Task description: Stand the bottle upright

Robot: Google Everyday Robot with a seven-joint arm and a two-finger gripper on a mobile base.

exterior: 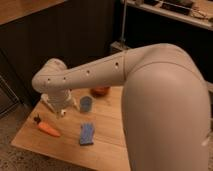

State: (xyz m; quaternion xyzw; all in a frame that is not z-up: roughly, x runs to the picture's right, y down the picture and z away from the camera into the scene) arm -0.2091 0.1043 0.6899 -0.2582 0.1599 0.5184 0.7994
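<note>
Blue cup (86, 104) stands just beside end effector (61, 106).
</note>
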